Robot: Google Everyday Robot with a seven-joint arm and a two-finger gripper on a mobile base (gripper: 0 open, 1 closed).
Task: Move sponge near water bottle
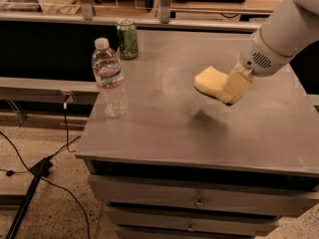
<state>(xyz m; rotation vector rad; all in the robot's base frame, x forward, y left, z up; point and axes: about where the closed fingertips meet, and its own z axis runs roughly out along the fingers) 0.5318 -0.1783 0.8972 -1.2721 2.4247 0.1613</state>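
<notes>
Holding sponge [209, 80], hand [228, 96] over table's [164, 133] right half

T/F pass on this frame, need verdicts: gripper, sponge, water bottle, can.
1. The gripper is shut on the sponge and holds it off the table. True; the sponge's shadow lies apart below it.
2. The sponge touches the water bottle. False: the bottle stands near the left edge and the sponge is well to its right, apart.
3. The green can stands behind the water bottle, by the far edge. True.
4. The water bottle lies on its side. False: it stands upright, cap on.
</notes>
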